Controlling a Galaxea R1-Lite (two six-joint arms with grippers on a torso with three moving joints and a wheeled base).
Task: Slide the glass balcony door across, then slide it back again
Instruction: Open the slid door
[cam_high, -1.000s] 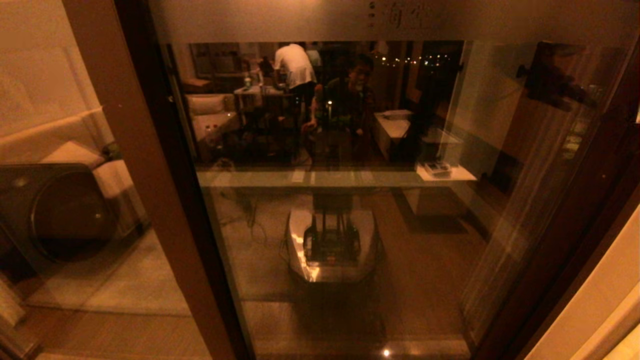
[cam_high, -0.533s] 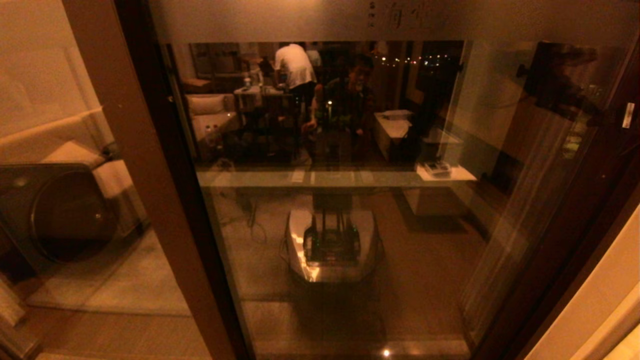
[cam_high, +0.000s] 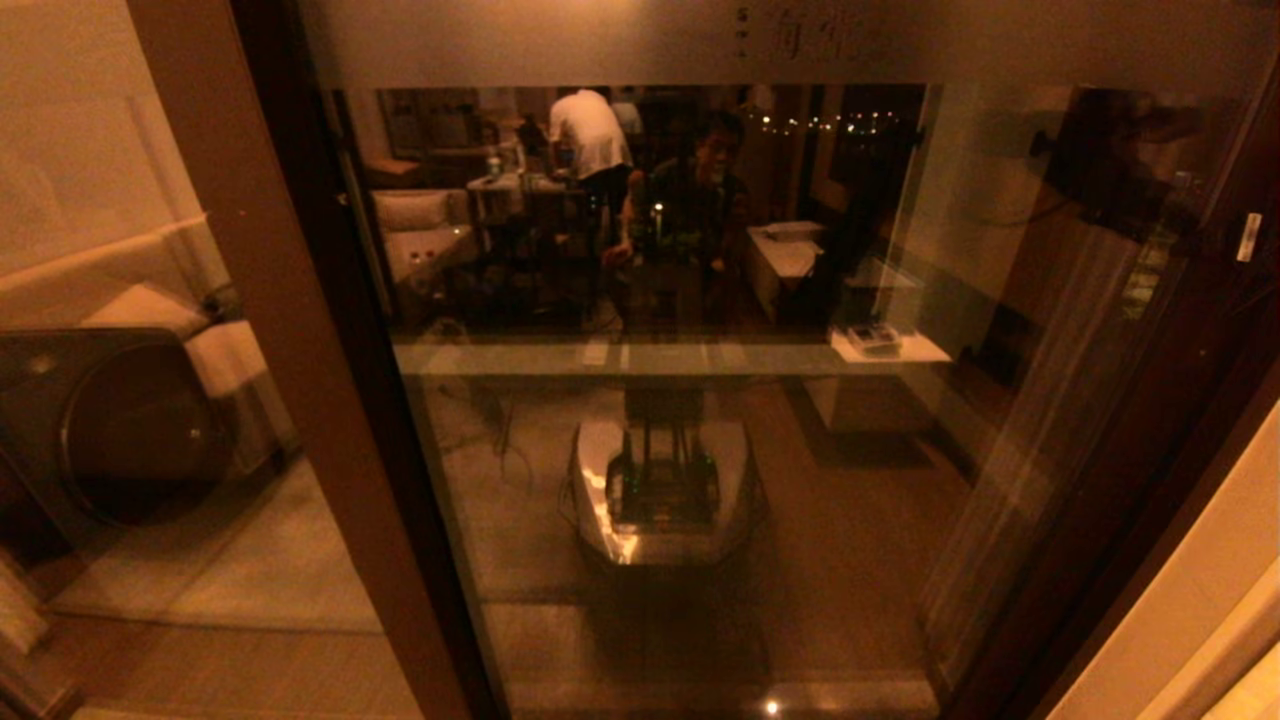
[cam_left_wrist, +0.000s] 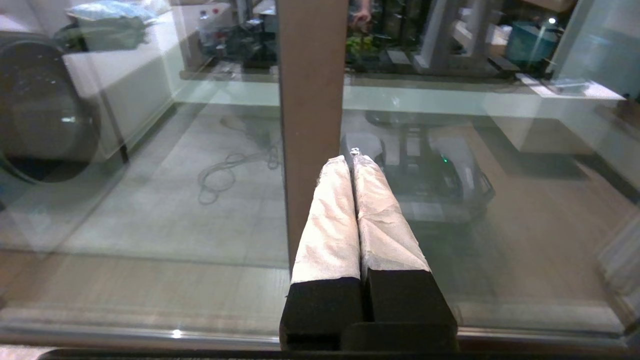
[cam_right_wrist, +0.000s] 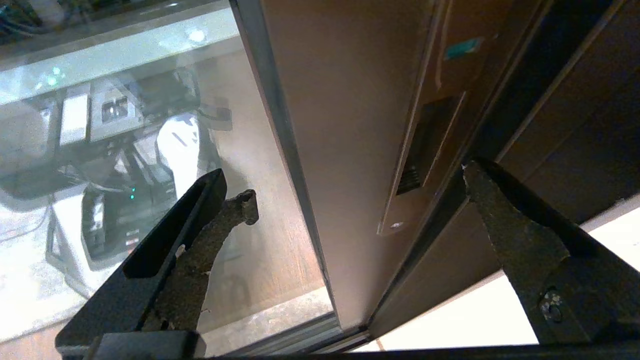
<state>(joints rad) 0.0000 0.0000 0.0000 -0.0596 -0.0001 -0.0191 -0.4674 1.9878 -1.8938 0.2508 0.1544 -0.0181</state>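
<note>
The glass balcony door (cam_high: 700, 450) fills the head view, with a frosted band of characters (cam_high: 800, 35) across its top. Neither gripper shows in that view. In the right wrist view my right gripper (cam_right_wrist: 357, 187) is open and holds nothing. Its fingers straddle the door's brown upright (cam_right_wrist: 345, 115) without touching it. One fingertip (cam_right_wrist: 242, 200) is over the glass, the other by the dark jamb. The recessed handle plate (cam_right_wrist: 425, 145) lies between them. My left gripper (cam_left_wrist: 350, 159) is shut and empty, its white-wrapped fingers pointing at a plain brown upright (cam_left_wrist: 310, 90).
A washing machine (cam_high: 120, 420) with a dark round door stands behind the left pane, also in the left wrist view as the washing machine (cam_left_wrist: 40, 110). The floor track (cam_right_wrist: 280, 340) runs under the door. A pale wall (cam_high: 1200, 610) borders the frame at the right.
The door's right upright has crept a little to the left in the head view, bringing a small pale strip on it into view. Nothing has been taken hold of.
</note>
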